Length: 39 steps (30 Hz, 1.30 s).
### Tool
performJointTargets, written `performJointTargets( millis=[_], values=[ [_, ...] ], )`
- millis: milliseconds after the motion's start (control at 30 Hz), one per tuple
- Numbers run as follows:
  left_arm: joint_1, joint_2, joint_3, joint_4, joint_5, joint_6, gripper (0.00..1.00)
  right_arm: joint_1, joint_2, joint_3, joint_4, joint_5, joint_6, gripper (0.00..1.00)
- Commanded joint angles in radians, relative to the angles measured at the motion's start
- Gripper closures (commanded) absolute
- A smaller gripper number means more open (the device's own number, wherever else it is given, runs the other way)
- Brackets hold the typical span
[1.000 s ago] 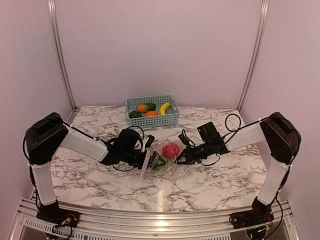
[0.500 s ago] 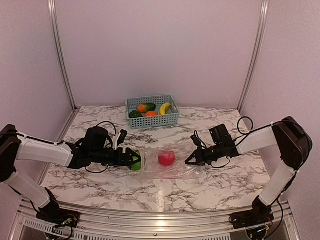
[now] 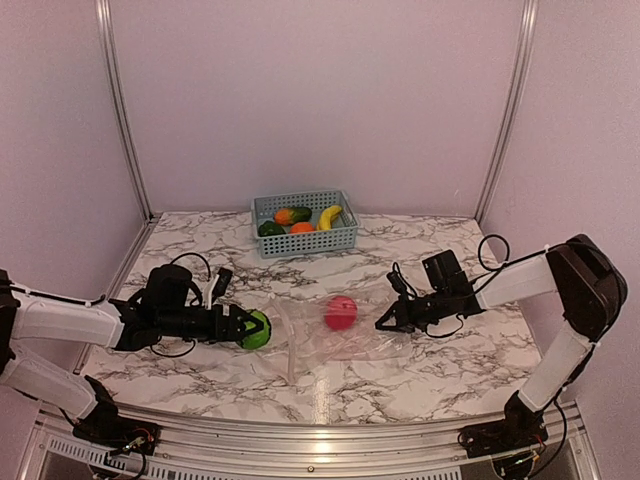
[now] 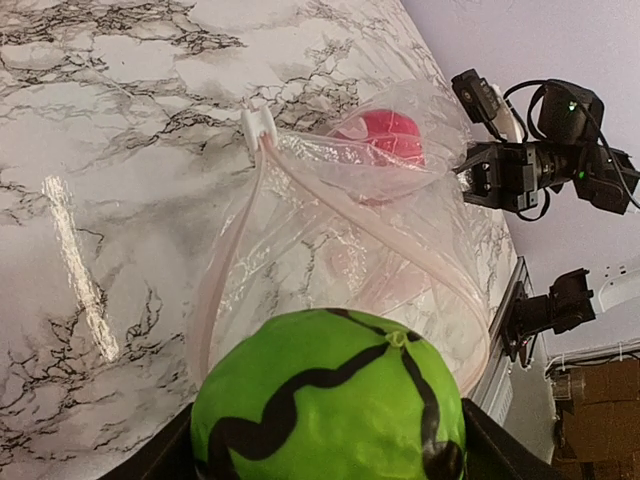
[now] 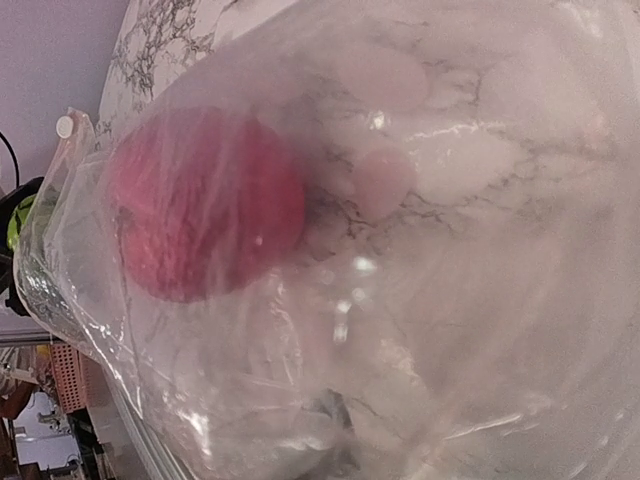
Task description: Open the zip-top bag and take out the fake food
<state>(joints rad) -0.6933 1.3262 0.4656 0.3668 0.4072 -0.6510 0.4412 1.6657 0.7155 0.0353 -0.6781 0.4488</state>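
The clear zip-top bag (image 3: 335,343) lies flat on the marble table, its mouth gaping open toward the left. A red round fruit (image 3: 340,312) sits inside it. My left gripper (image 3: 248,328) is shut on a light green black-striped piece of fake food (image 3: 257,329), held just outside the bag's mouth. In the left wrist view that green piece (image 4: 330,400) fills the jaws, with the bag's open zip rim (image 4: 262,160) beyond it. My right gripper (image 3: 384,322) is shut on the bag's right end. The right wrist view looks through the bag's film (image 5: 470,230) at the red fruit (image 5: 205,205).
A light blue slatted basket (image 3: 310,241) stands at the back centre with a yellow banana (image 3: 329,216), an orange fruit (image 3: 301,227) and dark green pieces (image 3: 270,229) in it. Metal rails run along the table's near edge.
My left arm has drawn back to the left, carrying the green piece out of the bag's mouth. The bag has stretched out flatter, and my right gripper has shifted slightly right with the bag's end.
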Motion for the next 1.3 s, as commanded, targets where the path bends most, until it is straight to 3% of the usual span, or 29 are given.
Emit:
performJointTargets(
  millis=[0,133,233,400,700,833,1000,1133,1267],
  values=[
    [0.051,-0.14,-0.004,0.069,0.042,-0.007,0.31,-0.008,-0.024,-0.001,-0.025,0.01,-0.027,1.0],
    [0.121,-0.175,0.072,0.05,0.046,0.003,0.31,-0.007,-0.028,0.008,-0.031,0.007,-0.052,1.0],
    [0.146,-0.094,0.212,-0.057,-0.011,0.064,0.31,-0.007,-0.042,0.005,-0.031,-0.015,-0.061,1.0],
    [0.153,0.16,0.561,-0.182,-0.166,0.131,0.29,-0.006,-0.056,0.009,-0.045,-0.033,-0.086,1.0],
    [0.178,0.702,1.214,-0.425,-0.275,0.216,0.29,-0.005,-0.069,0.017,-0.09,-0.05,-0.121,0.98],
    [0.192,0.859,1.396,-0.452,-0.286,0.208,0.29,-0.003,-0.066,0.039,-0.105,-0.057,-0.132,0.97],
    [0.219,0.989,1.521,-0.45,-0.288,0.156,0.28,0.011,-0.068,0.05,-0.103,-0.052,-0.118,0.96],
    [0.231,1.067,1.621,-0.474,-0.289,0.154,0.23,0.021,-0.079,0.049,-0.106,-0.056,-0.111,0.79],
    [0.243,1.104,1.67,-0.491,-0.269,0.152,0.11,-0.014,-0.127,0.044,-0.114,-0.064,-0.096,0.49]
  ],
)
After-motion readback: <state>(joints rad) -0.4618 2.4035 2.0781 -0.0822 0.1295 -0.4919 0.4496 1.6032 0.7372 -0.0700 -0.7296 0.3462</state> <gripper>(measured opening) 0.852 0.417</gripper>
